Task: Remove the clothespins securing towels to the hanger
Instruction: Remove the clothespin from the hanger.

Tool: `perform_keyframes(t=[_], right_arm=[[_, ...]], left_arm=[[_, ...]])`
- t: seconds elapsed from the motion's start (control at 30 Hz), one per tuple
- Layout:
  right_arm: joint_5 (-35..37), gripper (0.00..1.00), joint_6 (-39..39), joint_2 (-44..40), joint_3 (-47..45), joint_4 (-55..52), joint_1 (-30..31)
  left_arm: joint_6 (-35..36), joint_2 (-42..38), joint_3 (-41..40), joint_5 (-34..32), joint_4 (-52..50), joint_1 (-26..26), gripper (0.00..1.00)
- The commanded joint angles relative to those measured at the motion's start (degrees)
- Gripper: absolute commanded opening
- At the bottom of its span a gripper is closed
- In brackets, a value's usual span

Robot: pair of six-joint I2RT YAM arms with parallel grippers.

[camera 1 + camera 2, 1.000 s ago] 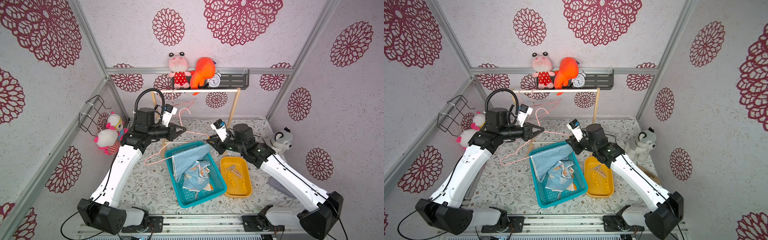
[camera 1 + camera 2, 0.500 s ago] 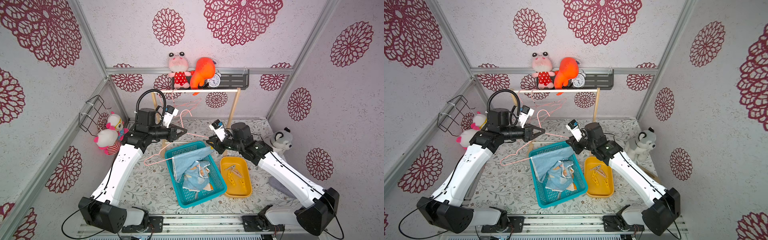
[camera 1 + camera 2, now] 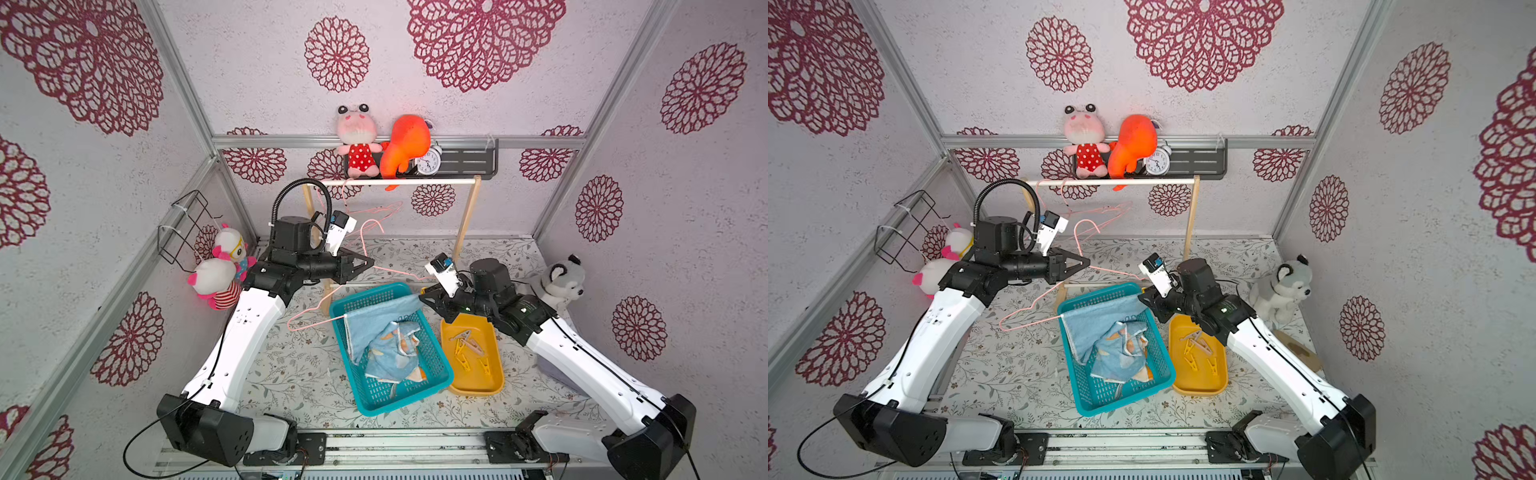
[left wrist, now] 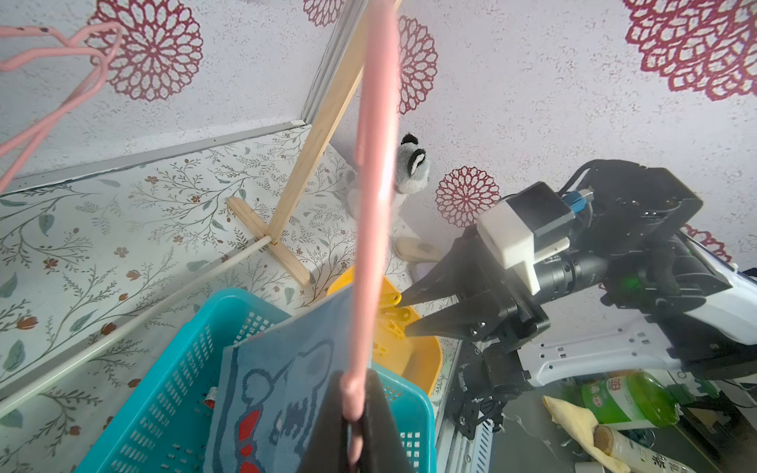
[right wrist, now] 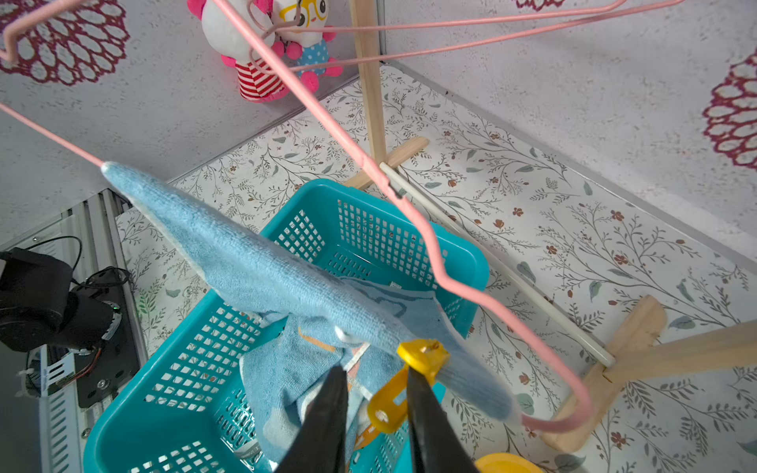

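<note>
My left gripper is shut on the wire of a pink hanger, holding it above the teal basket. A blue towel with a cartoon print hangs from the hanger's bar into the basket. A yellow clothespin pins the towel's near corner to the bar. My right gripper is open narrowly astride that clothespin; one finger touches it, the other stands a little off. One more towel lies crumpled in the basket.
The teal basket sits mid-table, with a yellow tray of several loose clothespins to its right. A wooden rack behind carries more pink hangers. A husky plush sits at the right, other plush toys at the left wall.
The left gripper has stayed almost still with the hanger. The right gripper has edged in at the towel's corner and its jaws have narrowed a little.
</note>
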Motion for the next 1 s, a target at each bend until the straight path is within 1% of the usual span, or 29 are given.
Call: perform_keyframes(t=[0.0, 0.1, 0.17, 0.3, 0.47, 0.63, 0.83, 0.97], right_arm=[[0.04, 0.29, 0.4, -2.93, 0.08, -1.35, -0.26], [1.96, 0.36, -1.81, -3.81, 0.45, -1.8, -0.22], [2.38, 0.38, -3.87, -3.73, 1.98, -3.15, -0.26], [1.88, 0.41, -8.37, -3.49, 3.19, -2.1, -0.35], [-1.28, 0.41, -13.04, 0.03, 5.06, -3.22, -0.68], [-4.12, 0.41, -16.25, 1.91, 7.9, -6.3, -1.46], [-7.14, 0.41, -18.21, 2.74, 9.28, -8.95, -2.24], [-8.8, 0.41, -18.43, 3.27, 9.09, -8.79, -2.95]], left_arm=[[-0.39, 0.47, 1.81, 3.53, 1.71, 1.32, 0.0], [-0.58, 1.42, 2.17, 5.22, 1.3, 2.3, 0.0], [-0.57, 2.06, 2.48, 6.85, 1.03, 2.81, 0.0], [1.2, 3.16, 3.7, 9.64, -1.44, 2.97, 0.0], [4.41, 3.92, 5.06, 12.44, -5.31, 3.08, 0.0], [5.89, 3.92, 5.61, 12.28, -7.32, 3.08, 0.0], [6.09, 3.83, 5.74, 12.29, -7.45, 3.12, 0.0], [6.1, 3.83, 5.84, 12.83, -7.5, 3.12, 0.0]])
